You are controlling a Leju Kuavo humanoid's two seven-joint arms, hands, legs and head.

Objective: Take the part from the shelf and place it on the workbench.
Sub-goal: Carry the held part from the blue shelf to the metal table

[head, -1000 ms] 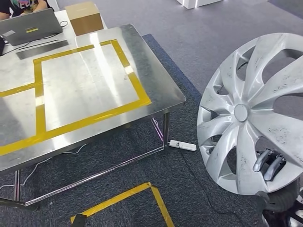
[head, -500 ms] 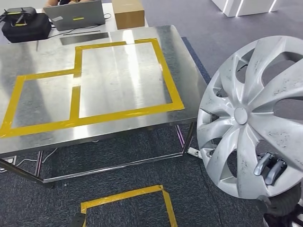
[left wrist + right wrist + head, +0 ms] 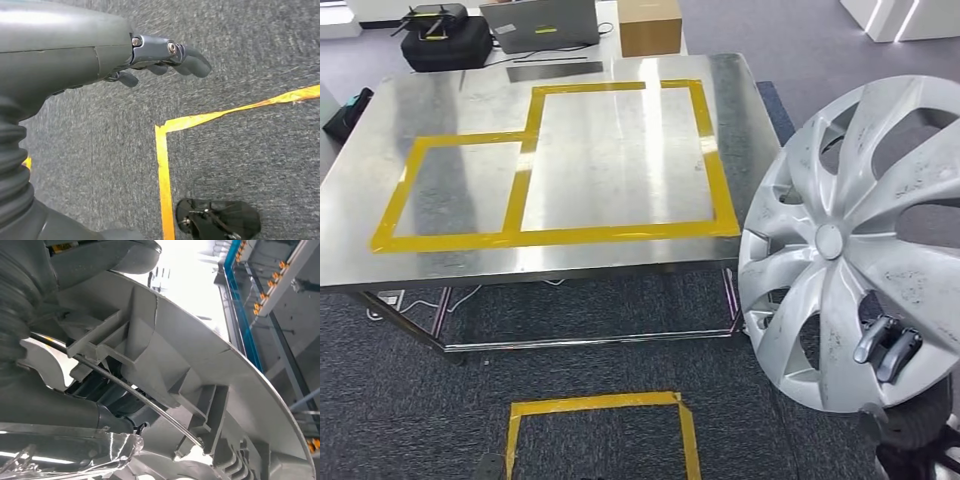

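Observation:
A large silver wheel cover stands upright at the right of the head view, held by my right hand, whose fingers hook through an opening low in its rim. The right wrist view shows the cover's ribbed grey back close up. The steel workbench, marked with yellow tape rectangles, lies ahead and to the left of the cover. My left hand hangs over the carpet, fingers apart, holding nothing.
A laptop, a cardboard box and a black case sit past the bench's far edge. A small dark device lies at its left end. A yellow tape square marks the carpet before the bench.
The camera has turned left, so the workbench now lies more squarely ahead and nearer the picture's centre. The wheel cover stays in my right hand in the same spot.

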